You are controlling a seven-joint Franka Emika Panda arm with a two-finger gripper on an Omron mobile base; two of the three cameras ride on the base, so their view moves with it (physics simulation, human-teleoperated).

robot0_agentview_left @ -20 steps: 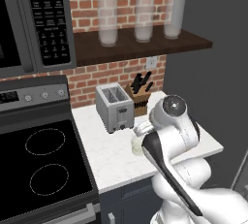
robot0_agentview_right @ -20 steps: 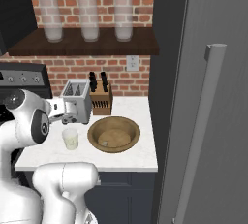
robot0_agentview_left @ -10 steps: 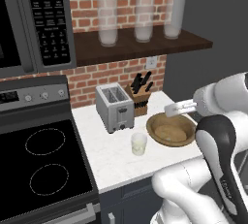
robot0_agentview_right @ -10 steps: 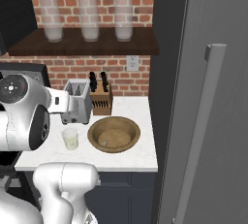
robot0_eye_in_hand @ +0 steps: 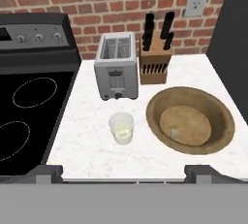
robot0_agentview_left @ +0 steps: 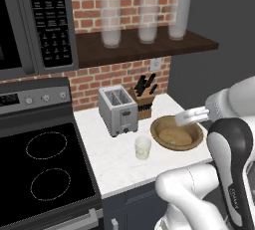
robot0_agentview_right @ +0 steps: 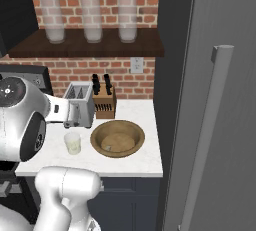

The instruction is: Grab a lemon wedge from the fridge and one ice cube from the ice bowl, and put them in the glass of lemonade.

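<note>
The fridge (robot0_agentview_right: 210, 125) is cut off at the right edge (its inside is hidden), and the lump in the ice bowl (robot0_eye_in_hand: 220, 121) is too small to tell.

on the counter (robot0_eye_in_hand: 92, 136), the glass (robot0_eye_in_hand: 121, 127) stands near the front edge, the bowl (robot0_eye_in_hand: 220, 121) just right of it, the toaster (robot0_eye_in_hand: 116, 65) and knife block (robot0_eye_in_hand: 155, 60) behind along the back edge.

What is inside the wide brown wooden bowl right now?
The wide brown wooden bowl holds one small pale ice cube toward the front left of its floor. The near rim hides a little of the floor.
</note>
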